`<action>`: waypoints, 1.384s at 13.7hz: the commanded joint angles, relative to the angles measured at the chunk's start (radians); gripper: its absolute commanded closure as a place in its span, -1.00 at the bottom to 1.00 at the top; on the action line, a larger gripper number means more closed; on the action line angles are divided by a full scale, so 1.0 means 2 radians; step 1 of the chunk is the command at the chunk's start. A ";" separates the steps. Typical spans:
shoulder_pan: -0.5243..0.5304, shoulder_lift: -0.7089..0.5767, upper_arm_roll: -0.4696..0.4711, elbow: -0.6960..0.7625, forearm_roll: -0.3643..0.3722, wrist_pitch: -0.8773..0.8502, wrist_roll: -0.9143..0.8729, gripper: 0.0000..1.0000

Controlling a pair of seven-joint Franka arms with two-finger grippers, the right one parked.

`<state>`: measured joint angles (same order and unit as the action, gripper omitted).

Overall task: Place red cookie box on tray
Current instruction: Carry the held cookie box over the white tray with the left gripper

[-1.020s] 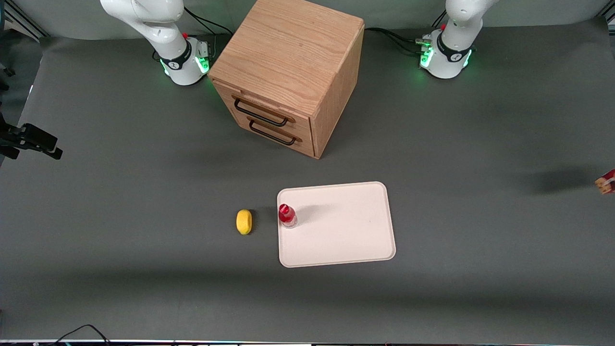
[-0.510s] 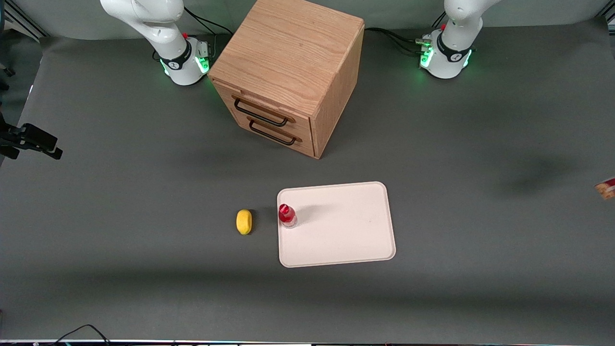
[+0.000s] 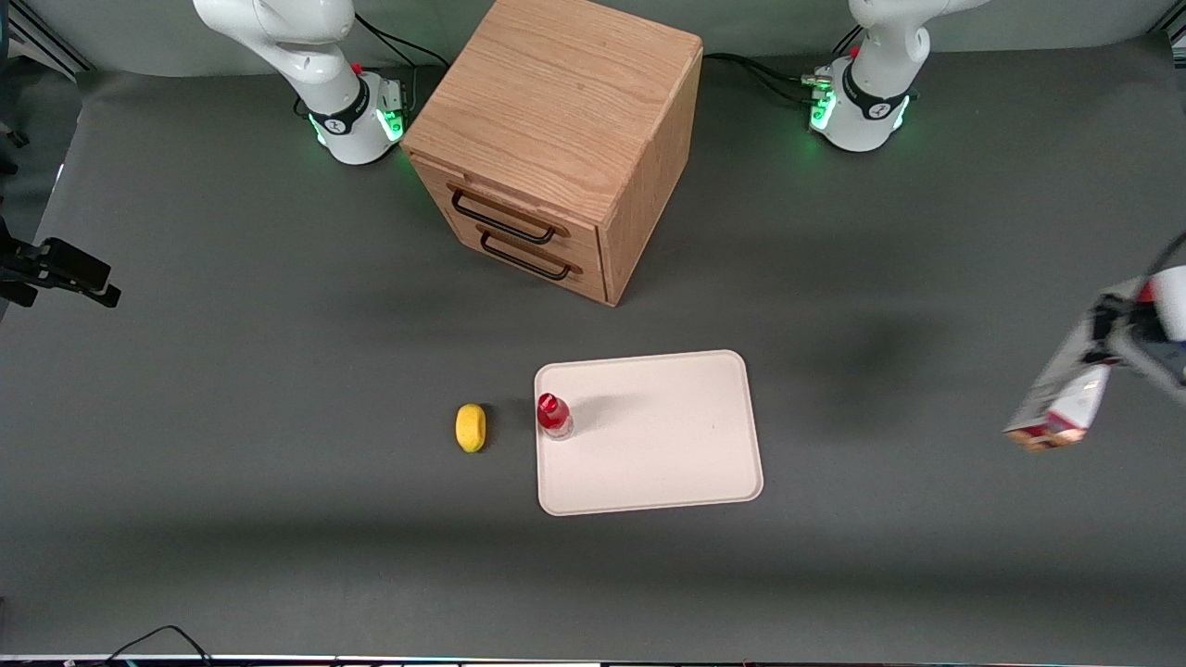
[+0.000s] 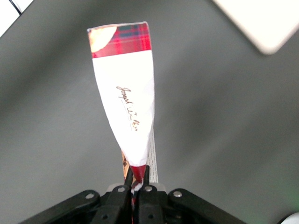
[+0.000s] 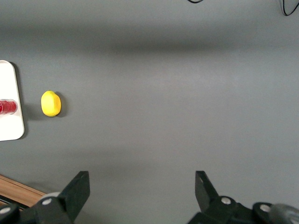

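The red cookie box (image 3: 1061, 398) hangs in the air at the working arm's end of the table, well off sideways from the tray (image 3: 667, 454). My gripper (image 3: 1112, 333) is shut on one end of the box. In the left wrist view the red cookie box (image 4: 126, 98) shows its white label patch and a red tartan end, with the gripper (image 4: 135, 179) pinching its near end. A corner of the pale tray (image 4: 261, 23) shows in that view too. The tray is a flat beige rectangle with a low rim.
A small red-capped bottle (image 3: 554, 415) stands on the tray near its edge. A yellow lemon-like object (image 3: 471, 427) lies on the table beside that edge. The wooden drawer cabinet (image 3: 556, 139) stands farther from the front camera than the tray.
The gripper has carried the red cookie box in from the frame's edge toward the tray and nearer to the front camera. Its shadow on the table has moved toward the tray.
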<state>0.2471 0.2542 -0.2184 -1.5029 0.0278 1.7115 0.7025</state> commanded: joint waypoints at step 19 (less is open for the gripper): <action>-0.124 0.238 -0.198 -0.014 0.233 0.238 -0.745 1.00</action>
<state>0.0073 0.7243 -0.6302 -1.5247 0.4620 2.1559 -0.7627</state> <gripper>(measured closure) 0.960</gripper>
